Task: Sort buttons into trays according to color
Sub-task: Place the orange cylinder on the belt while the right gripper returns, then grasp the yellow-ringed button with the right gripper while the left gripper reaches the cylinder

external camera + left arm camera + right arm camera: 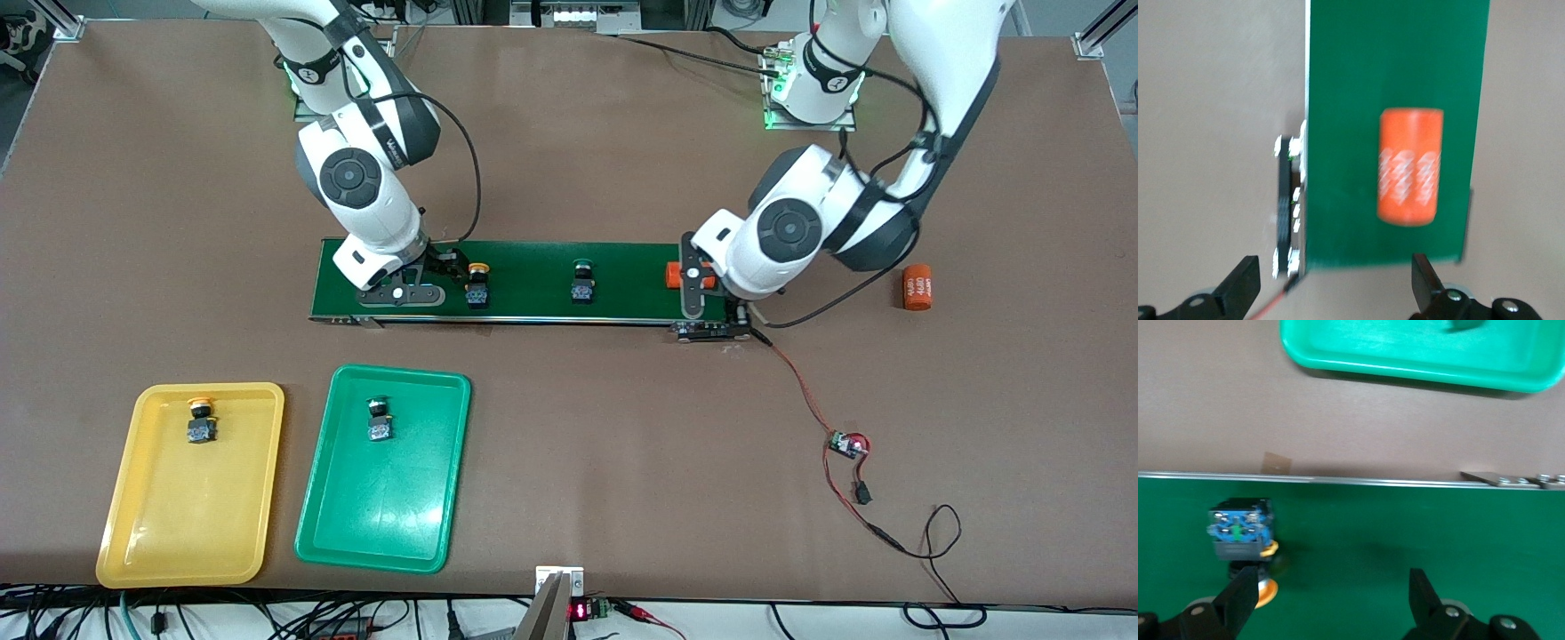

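The counter [569,444] carries a long dark-green belt [533,267] between the two arms. The yellow tray [133,533] and the green tray [356,524] lie side by side, nearer the front camera than the belt and toward the right arm's end.

Sorting looks half done. One yellow button [202,420] rests in the yellow tray and one green button [379,419] in the green tray. A second yellow button [477,284] and a second green button [582,282] sit on the belt, well apart, the yellow one closer to the right arm's end.

The right gripper [440,267] hovers low over the belt just beside that yellow button, its jaws wide and holding nothing. In the right wrist view the button [1241,533] lies tipped on its side, close by one finger [1238,600] rather than centred between the two.

The left gripper [693,289] hangs over the belt's other end, jaws spread wide and empty, above an orange cylinder [1410,167] lying on the belt. Another cylinder [917,286] lies on the counter nearby.

The step in hand appears to be picking up the belt's yellow button. That calls for shifting the right gripper sideways to centre the jaws over the button, then lowering, closing, and carrying it to the yellow tray. The belt's green button would follow.
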### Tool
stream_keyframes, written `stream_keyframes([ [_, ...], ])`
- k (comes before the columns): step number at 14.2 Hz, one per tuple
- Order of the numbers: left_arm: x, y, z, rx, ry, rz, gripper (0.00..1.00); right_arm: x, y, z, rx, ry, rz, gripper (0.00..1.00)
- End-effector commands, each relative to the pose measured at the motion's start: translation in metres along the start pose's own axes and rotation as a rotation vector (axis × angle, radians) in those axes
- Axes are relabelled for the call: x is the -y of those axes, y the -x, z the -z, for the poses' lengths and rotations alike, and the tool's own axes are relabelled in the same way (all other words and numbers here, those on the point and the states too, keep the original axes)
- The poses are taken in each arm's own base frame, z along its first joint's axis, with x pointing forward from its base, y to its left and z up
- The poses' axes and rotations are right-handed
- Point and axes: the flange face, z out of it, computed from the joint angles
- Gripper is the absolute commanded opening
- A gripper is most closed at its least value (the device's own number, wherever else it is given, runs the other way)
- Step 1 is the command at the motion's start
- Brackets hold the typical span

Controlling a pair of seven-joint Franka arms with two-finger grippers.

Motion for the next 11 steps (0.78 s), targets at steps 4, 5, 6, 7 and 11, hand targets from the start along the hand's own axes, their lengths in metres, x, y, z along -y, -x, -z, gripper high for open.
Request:
stream_keyframes([
  [4, 0.04, 0.108, 0.008, 0.048, -0.024, 0.263, 1.0, 0.023, 0.006, -0.025, -0.02, -0.032, 0.039, 1.0],
  [5, 0.046, 0.126, 0.006, 0.054, -0.023, 0.293, 1.0, 0.023, 0.006, -0.026, -0.019, -0.031, 0.048, 1.0],
  [6, 0.052, 0.145, 0.002, 0.062, -0.017, 0.328, 1.0, 0.023, 0.006, -0.027, -0.021, -0.031, 0.059, 1.0],
  [7, 0.058, 0.167, -0.002, 0.072, -0.013, 0.368, 1.0, 0.022, 0.005, -0.027, -0.02, -0.03, 0.078, 1.0],
  [11, 0.071, 0.263, -0.02, 0.06, 0.033, 0.591, 1.0, 0.024, 0.001, -0.04, -0.037, -0.05, 0.086, 1.0],
])
